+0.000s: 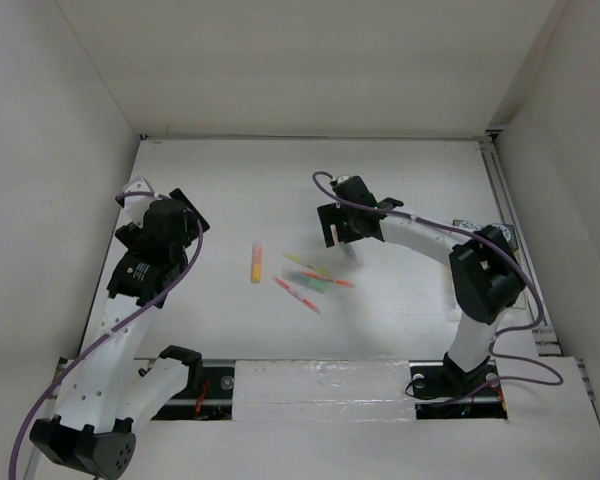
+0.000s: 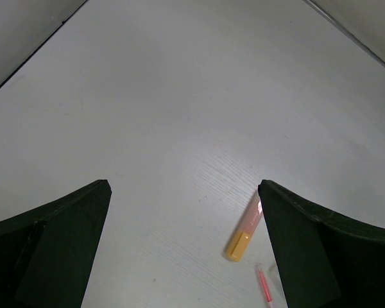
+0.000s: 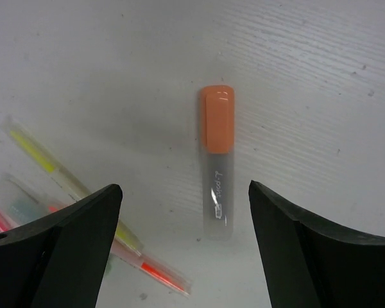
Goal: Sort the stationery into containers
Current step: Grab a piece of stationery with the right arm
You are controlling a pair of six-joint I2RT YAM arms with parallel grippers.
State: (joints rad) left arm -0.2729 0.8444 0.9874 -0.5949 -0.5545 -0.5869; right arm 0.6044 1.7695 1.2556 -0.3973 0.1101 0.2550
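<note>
Dark fingers point(image 3: 64, 244) of the right gripper point(image 3: 185, 189) fill the lower corners of the right wrist view, spread wide and holding nothing. Between them, down on the white surface point(image 3: 321, 77), lies a short marker with an orange cap and a clear printed barrel point(image 3: 217, 160). It lies flat, its length running away from the camera, and sits slightly toward the right finger rather than dead centre. Just to its left is a loose heap: a thin yellow-cored clear pen point(image 3: 35, 151) and thin red-pink pens point(image 3: 160, 274), overlapping one another, near the marker but not touching it.

The step in hand looks like picking up this marker. To do it well, the gripper should first shift a little so the barrel is centred between the fingers. It should then come straight down until the tips are almost on the surface and close across the barrel's width near its middle, so the marker neither pivots nor rolls. The left finger must land in the gap between marker and heap, or it will likely drag a pen along.

Farther out, a yellow-and-orange marker point(image 1: 256, 263) lies alone, left of the heap and ahead of the left gripper point(image 2: 184, 186), which hangs released and empty above the surface. The clear compartment tray is partly hidden behind the right arm, at the right side of the table, so the drop-off place cannot be fully judged from here.
</note>
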